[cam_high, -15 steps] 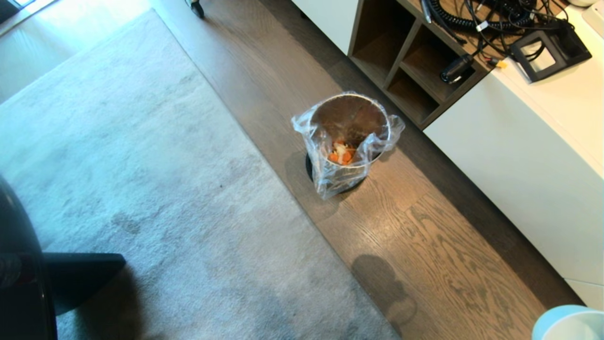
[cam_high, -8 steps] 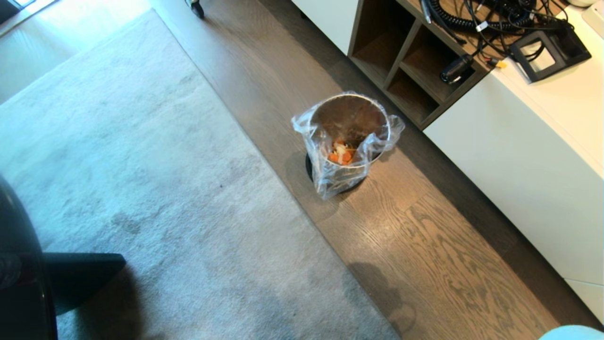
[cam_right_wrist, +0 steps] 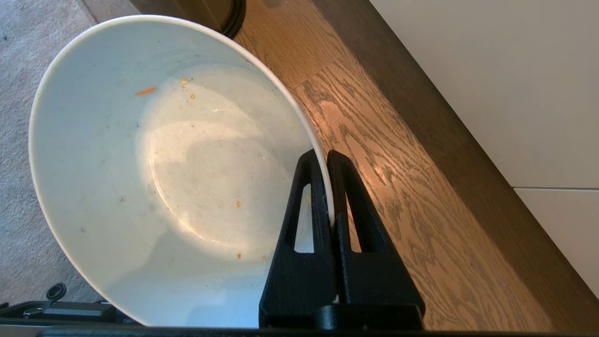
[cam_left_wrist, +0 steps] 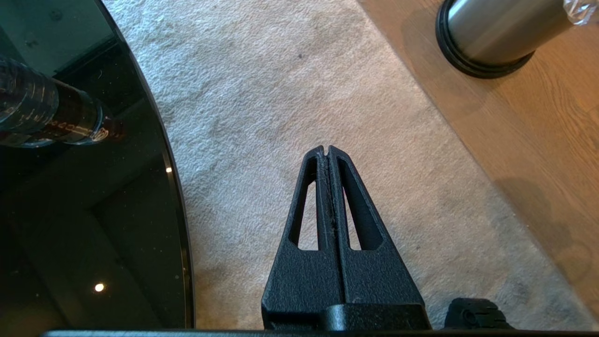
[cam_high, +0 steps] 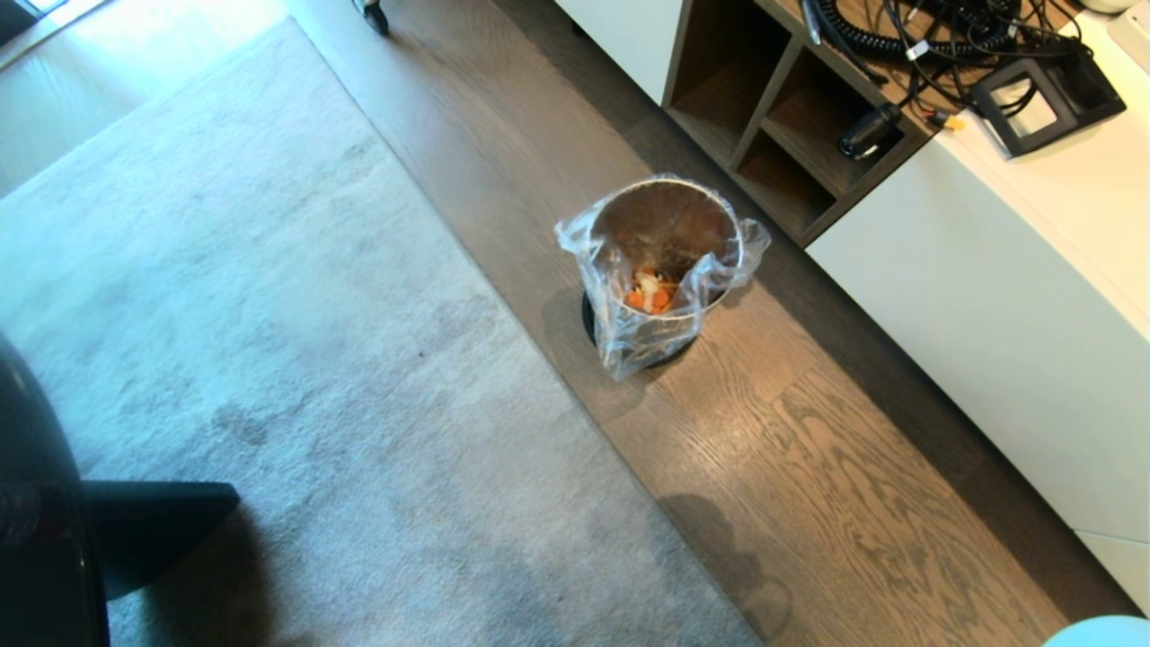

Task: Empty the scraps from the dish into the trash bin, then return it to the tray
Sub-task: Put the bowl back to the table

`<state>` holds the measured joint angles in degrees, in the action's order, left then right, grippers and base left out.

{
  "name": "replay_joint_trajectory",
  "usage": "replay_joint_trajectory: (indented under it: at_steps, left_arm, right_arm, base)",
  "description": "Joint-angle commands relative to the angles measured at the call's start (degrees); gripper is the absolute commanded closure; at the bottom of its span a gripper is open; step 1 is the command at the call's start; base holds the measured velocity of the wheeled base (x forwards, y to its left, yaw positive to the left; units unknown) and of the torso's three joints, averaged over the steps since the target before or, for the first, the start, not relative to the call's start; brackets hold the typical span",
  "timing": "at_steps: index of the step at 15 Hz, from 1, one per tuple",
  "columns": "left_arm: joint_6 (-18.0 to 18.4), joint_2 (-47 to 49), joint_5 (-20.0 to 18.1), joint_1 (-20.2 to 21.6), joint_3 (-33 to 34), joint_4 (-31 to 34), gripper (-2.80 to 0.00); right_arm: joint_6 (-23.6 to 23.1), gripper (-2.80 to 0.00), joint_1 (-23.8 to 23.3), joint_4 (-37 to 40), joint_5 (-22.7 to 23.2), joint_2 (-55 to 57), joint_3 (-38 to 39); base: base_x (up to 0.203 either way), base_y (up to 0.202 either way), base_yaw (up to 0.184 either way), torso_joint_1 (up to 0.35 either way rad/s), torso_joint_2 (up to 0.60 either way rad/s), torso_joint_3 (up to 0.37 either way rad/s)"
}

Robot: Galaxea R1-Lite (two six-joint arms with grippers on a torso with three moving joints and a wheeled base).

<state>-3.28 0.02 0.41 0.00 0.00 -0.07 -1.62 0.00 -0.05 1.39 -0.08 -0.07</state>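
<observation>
The right gripper [cam_right_wrist: 326, 157] pinched the rim of the small round white ceramic bowl [cam_right_wrist: 154, 168], nearly empty, at the head view's five o'clock corner. The orange and pale scraps [cam_high: 649, 292] lay inside the brushed-steel trash bin [cam_high: 665, 261] with its clear bag liner, centre. The left gripper [cam_left_wrist: 326, 152] hung over the grey carpet [cam_high: 269, 314], fingers pressed together.

1. A pale grey rug [cam_high: 269, 296] covers the left side of the floor.
2. Dark wood-grain floorboards [cam_high: 809, 467] run diagonally beside the rug, catching warm light.
3. A white cabinet [cam_high: 988, 314] stands on the right, with open wooden cubbies [cam_high: 773, 117].
4. Tangled black cables [cam_high: 916, 36] lie on top of it.
</observation>
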Motion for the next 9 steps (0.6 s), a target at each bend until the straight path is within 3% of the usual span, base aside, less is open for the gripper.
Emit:
replay_joint_trajectory:
  at_steps: [1, 9]
  left_arm:
    - [-0.1, 0.0, 0.0, 0.0, 0.0, 0.0, 0.0]
    - [-0.1, 0.0, 0.0, 0.0, 0.0, 0.0, 0.0]
  right_arm:
    - [0.0, 0.0, 0.0, 0.0, 0.0, 0.1, 0.0]
    - [0.0, 0.0, 0.0, 0.0, 0.0, 0.1, 0.1]
  base:
    - [0.0, 0.0, 0.0, 0.0, 0.0, 0.0]
    - [0.0, 0.0, 0.0, 0.0, 0.0, 0.0]
